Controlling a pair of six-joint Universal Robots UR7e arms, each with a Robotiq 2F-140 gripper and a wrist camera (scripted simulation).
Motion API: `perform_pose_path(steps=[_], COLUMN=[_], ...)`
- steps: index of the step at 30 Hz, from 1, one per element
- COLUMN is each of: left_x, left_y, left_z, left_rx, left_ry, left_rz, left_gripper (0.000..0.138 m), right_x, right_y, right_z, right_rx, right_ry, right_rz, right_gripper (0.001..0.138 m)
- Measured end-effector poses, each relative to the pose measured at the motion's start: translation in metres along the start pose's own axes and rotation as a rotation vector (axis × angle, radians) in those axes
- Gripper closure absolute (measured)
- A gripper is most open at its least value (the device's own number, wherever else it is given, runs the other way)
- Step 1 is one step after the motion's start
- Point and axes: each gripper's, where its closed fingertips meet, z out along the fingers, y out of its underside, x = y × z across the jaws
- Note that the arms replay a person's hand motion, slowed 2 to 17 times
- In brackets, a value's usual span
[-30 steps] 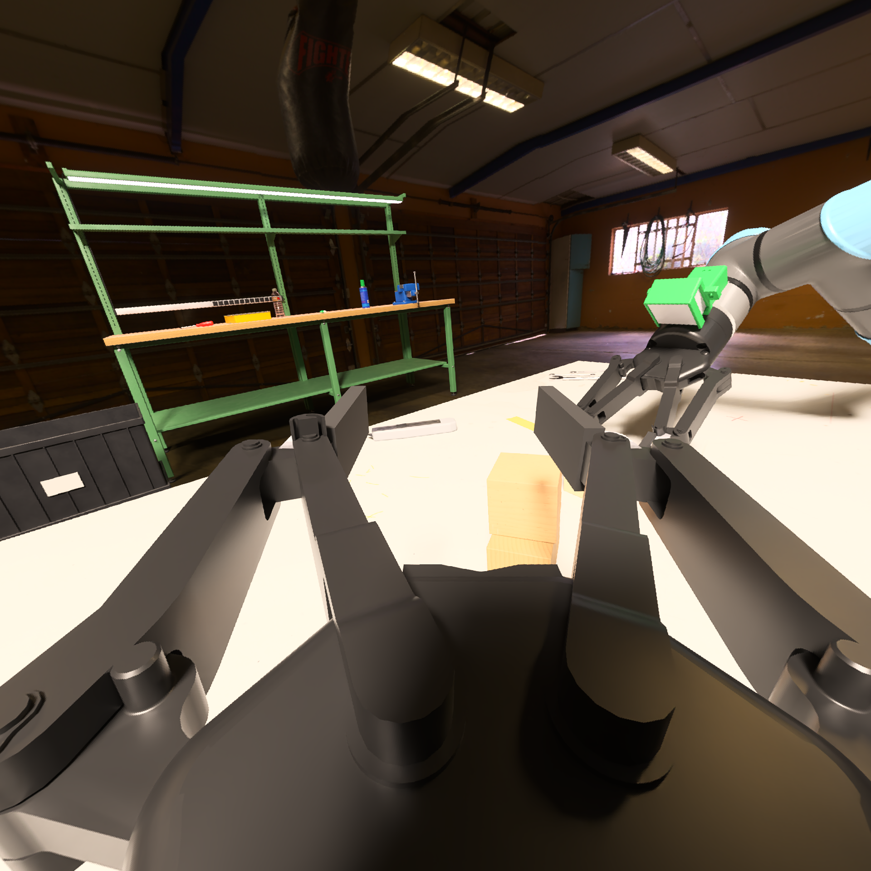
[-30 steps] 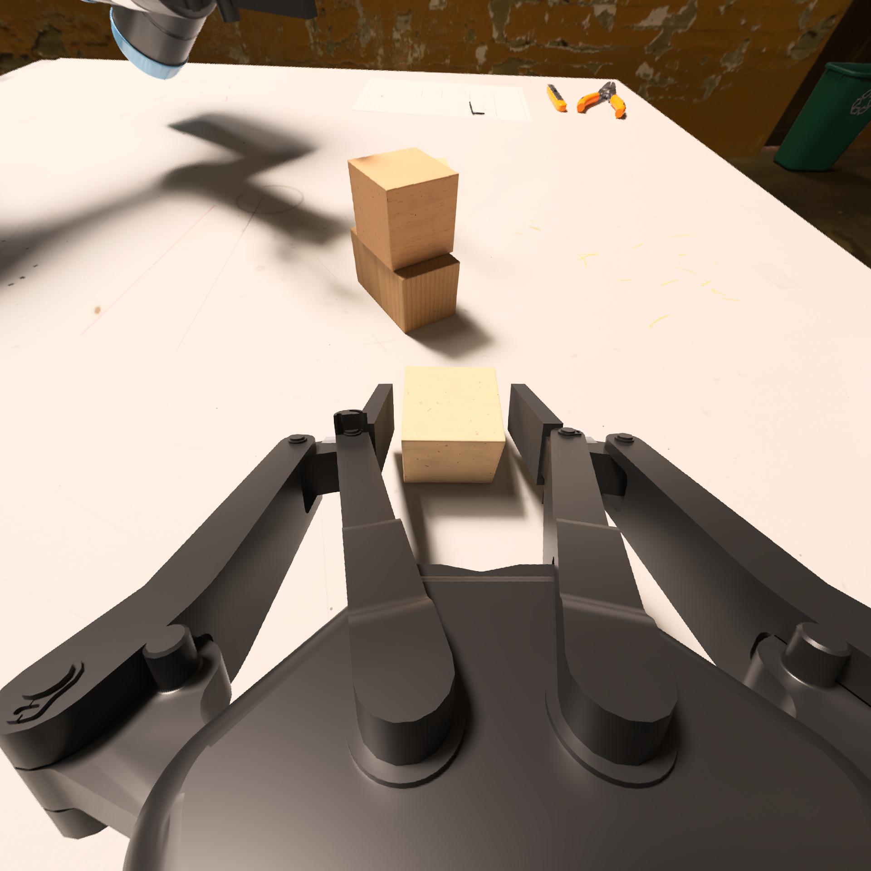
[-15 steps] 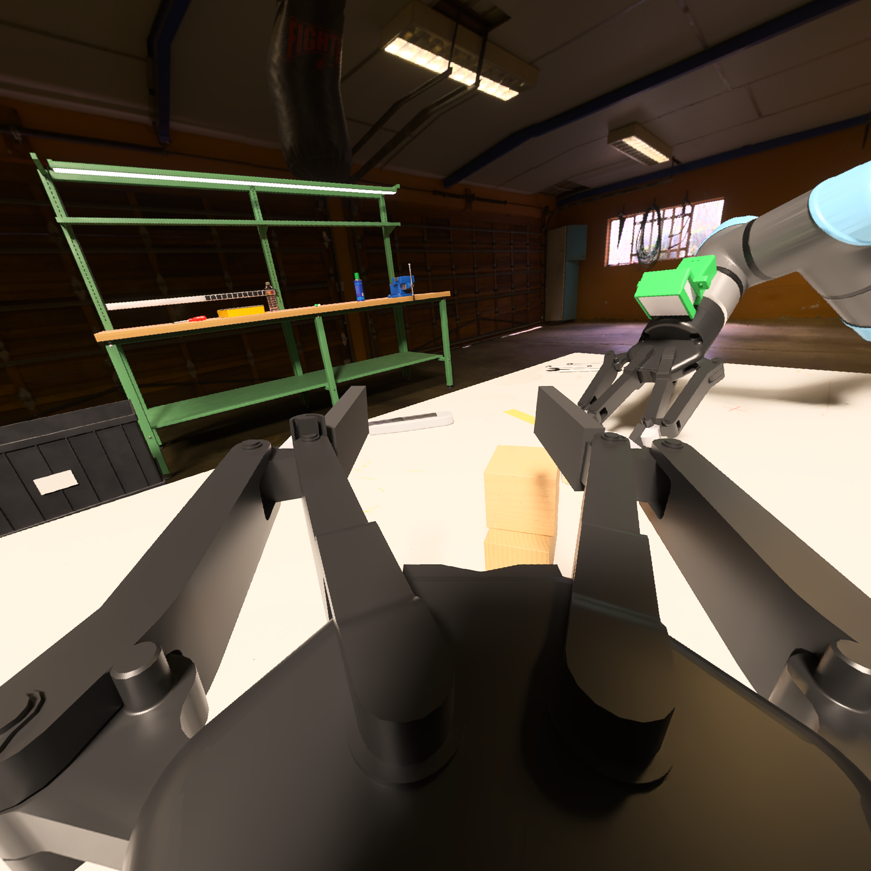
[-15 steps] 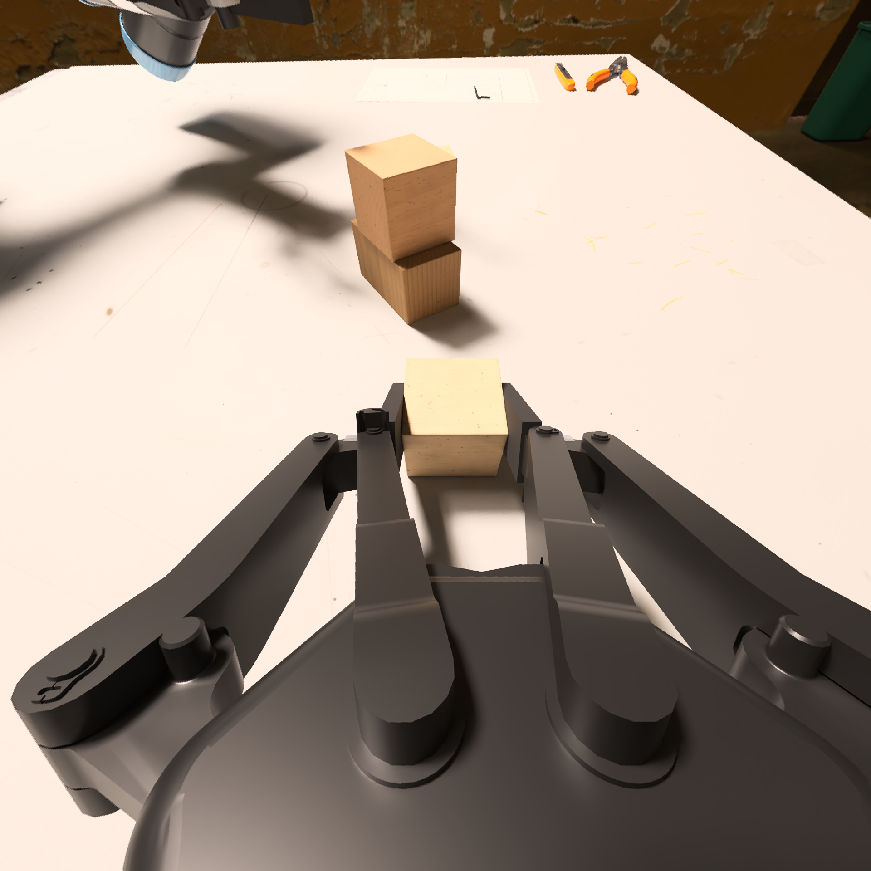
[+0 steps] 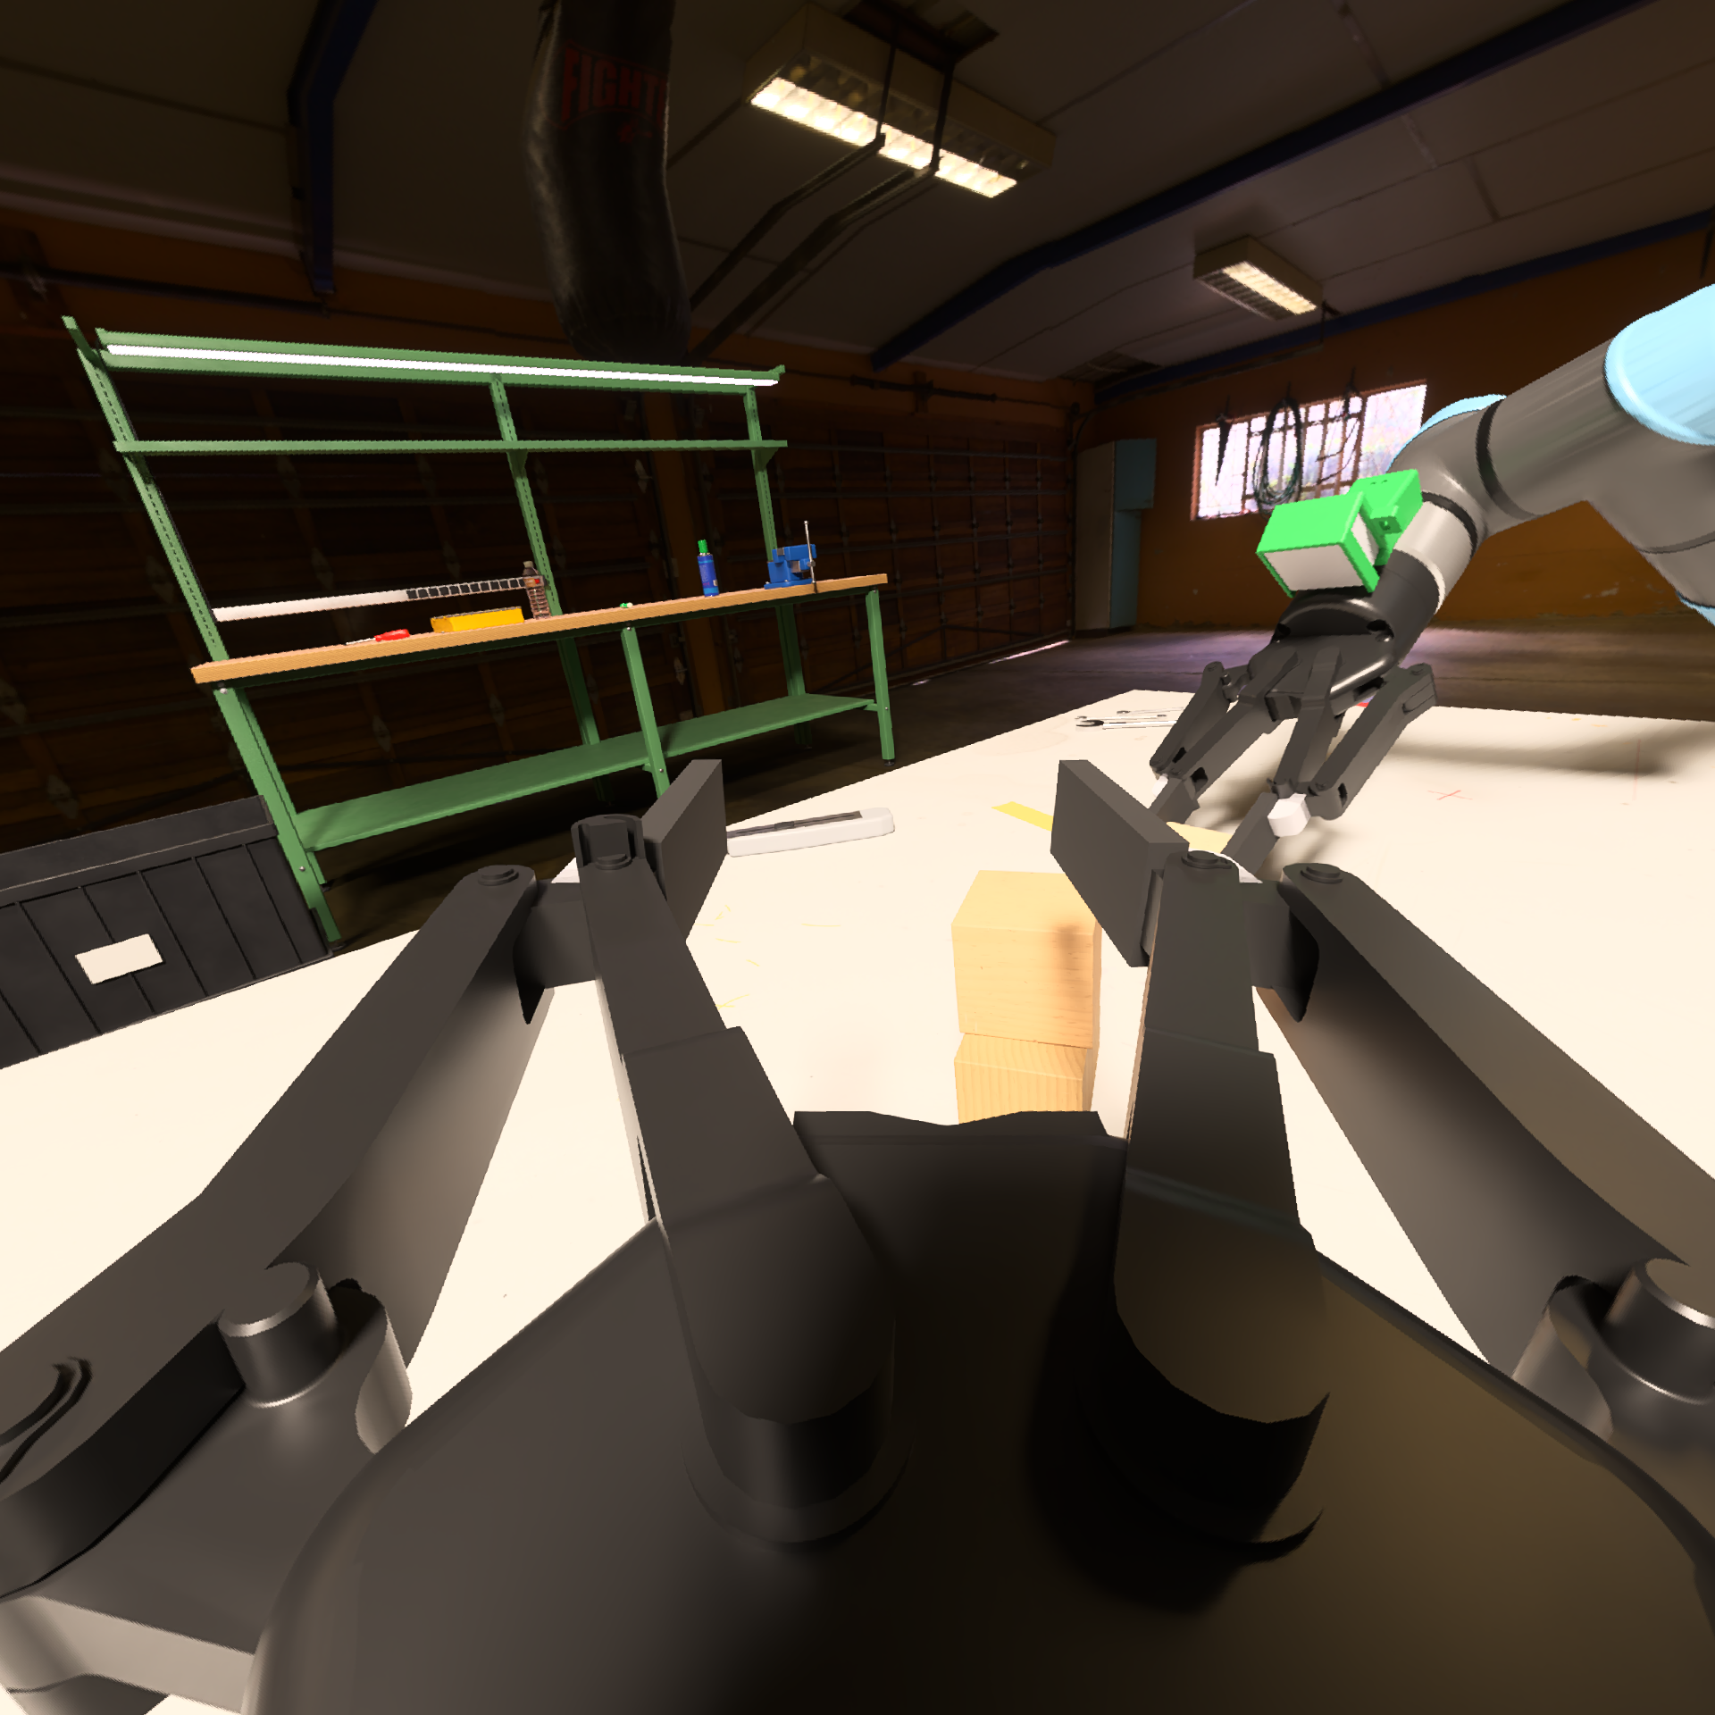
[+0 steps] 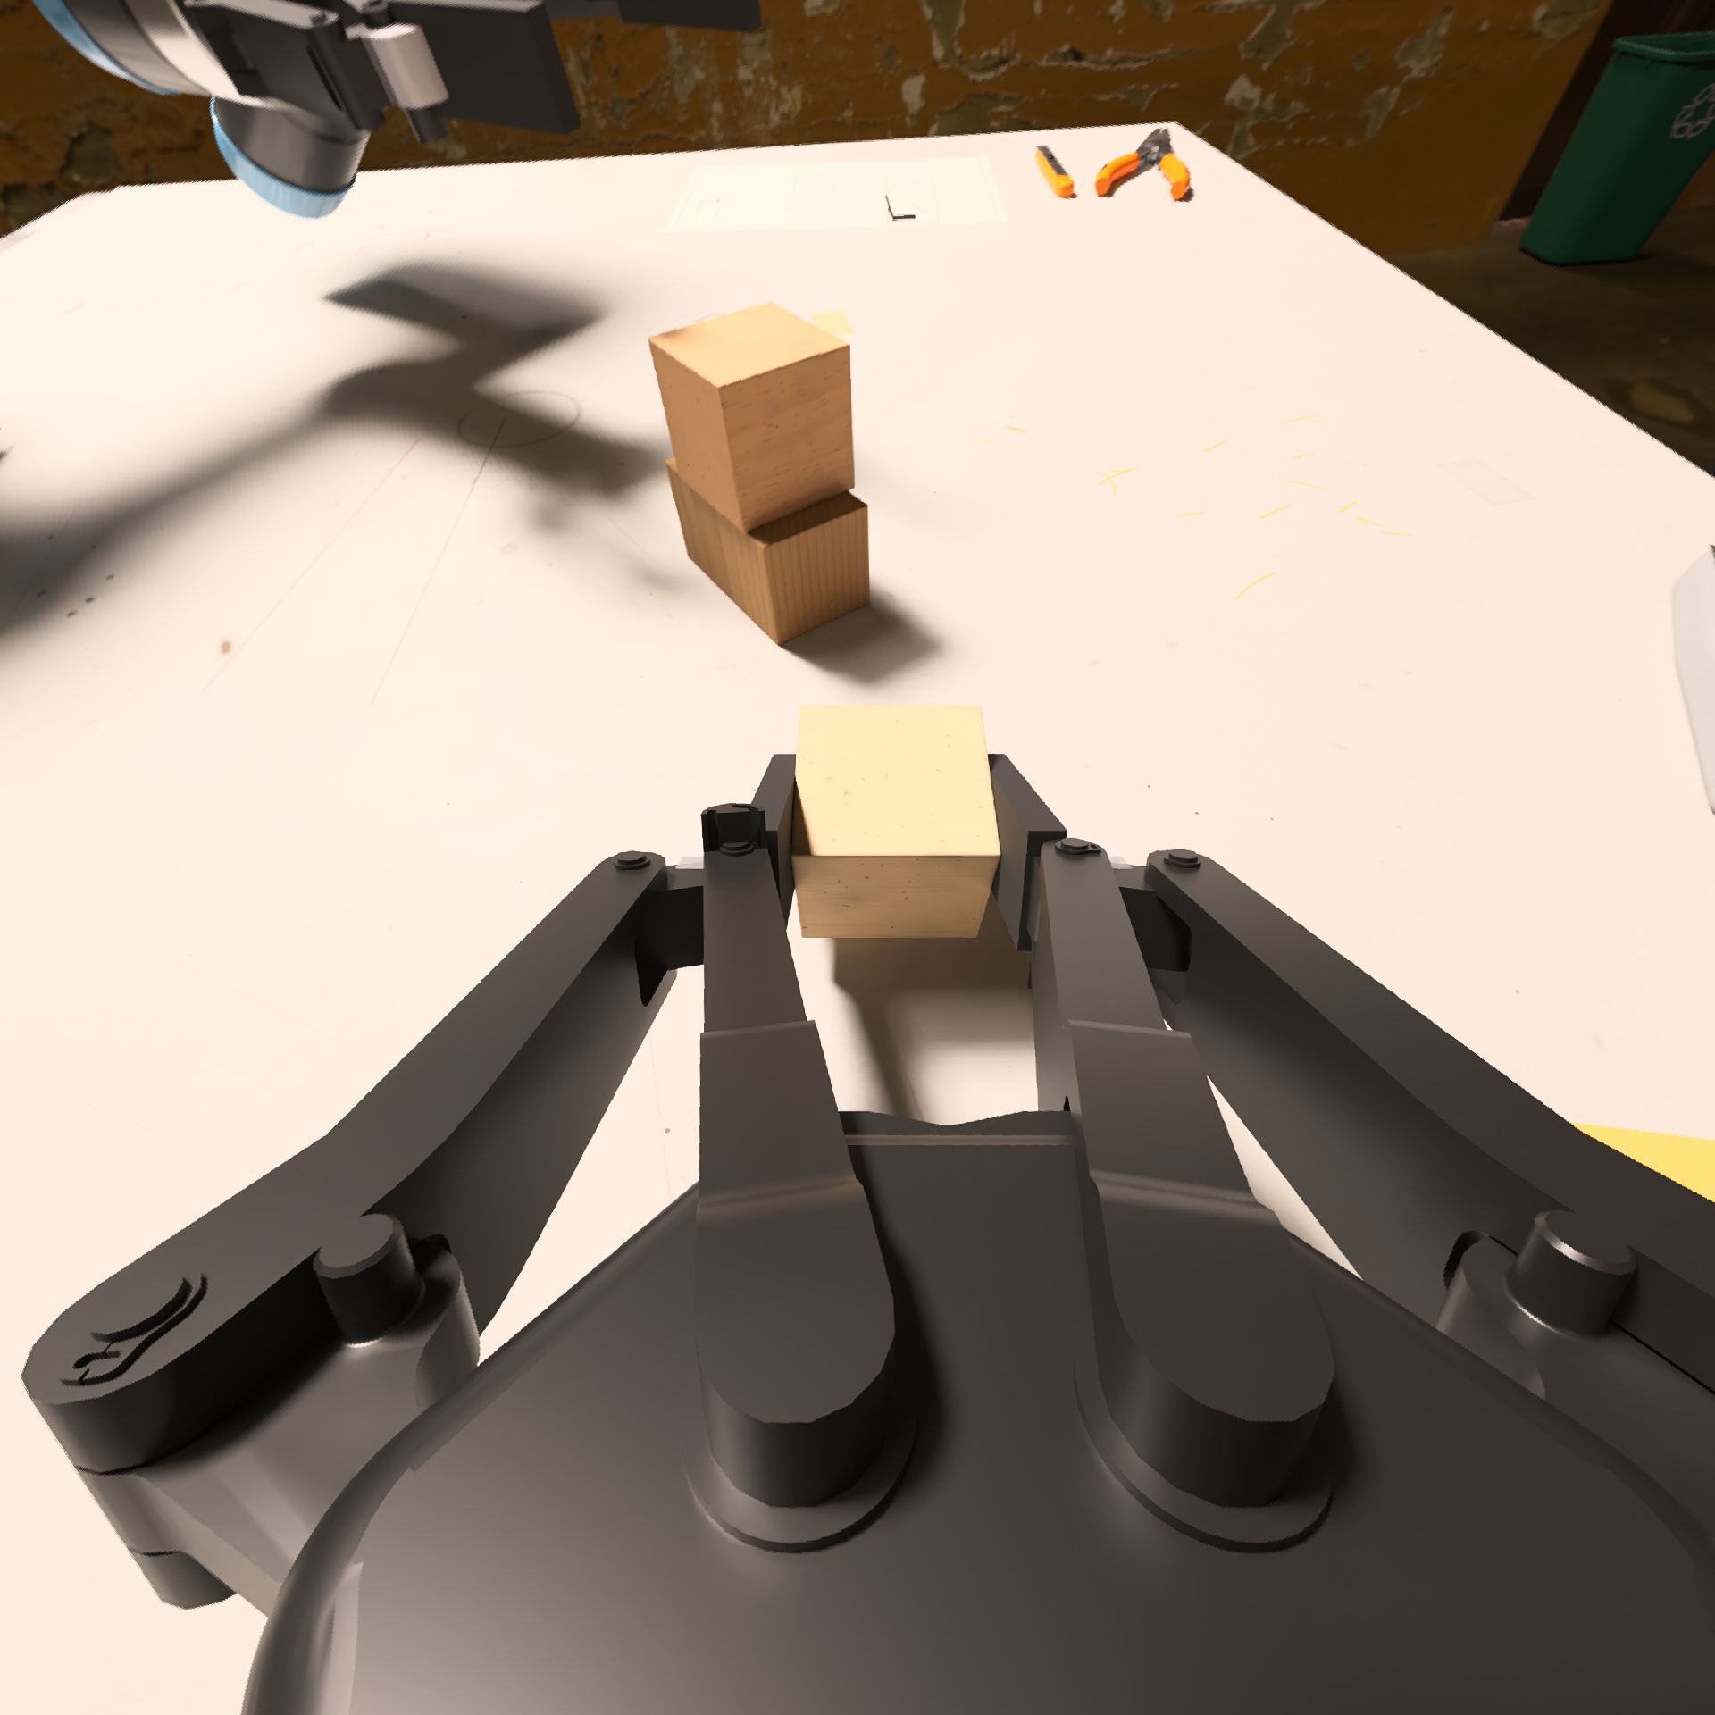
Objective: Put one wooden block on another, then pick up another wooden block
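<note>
Stacking is done: one tan wooden cube [image 6: 756, 408] sits slightly askew on a darker brown wooden cube [image 6: 775, 566] on the white bench [image 6: 1206, 650]. My right tool [image 6: 896, 835] is clamped on the pale wooden cube [image 6: 893, 817] — apparently just clear of the bench — while my left tool [image 5: 891, 835] hangs spread and empty near the stack. Next, I judge, a straight lift.

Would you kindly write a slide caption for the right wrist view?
Right gripper shut on the pale wooden cube, just off the white table; two stacked brown wooden blocks stand beyond.
</note>
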Motion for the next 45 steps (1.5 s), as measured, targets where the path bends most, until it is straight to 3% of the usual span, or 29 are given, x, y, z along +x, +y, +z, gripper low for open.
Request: perform_pose_path(steps=[7, 16, 23, 30, 45], left_x=[-0.004, -0.01, -0.012, -0.013, -0.011], left_y=[0.001, 0.004, 0.005, 0.007, 0.009], left_z=[-0.001, -0.004, -0.005, -0.005, -0.006], left_rx=[-0.002, -0.015, -0.023, -0.029, -0.039], left_ry=[-0.028, -0.078, -0.108, -0.13, -0.158], left_rz=[-0.001, 0.007, 0.012, 0.023, 0.055], left_gripper=[0.046, 0.046, 0.045, 0.045, 0.043], right_x=[0.006, 0.002, -0.012, -0.025, -0.038], right_y=[-0.021, -0.07, -0.106, -0.128, -0.15], right_z=[-0.019, -0.04, -0.043, -0.033, 0.01], right_rx=[0.063, 0.191, 0.252, 0.23, 0.139], right_ry=[0.066, 0.179, 0.255, 0.329, 0.451], right_rz=[0.082, 0.223, 0.281, 0.324, 0.388], right_gripper=[0.089, 0.089, 0.089, 0.089, 0.089])
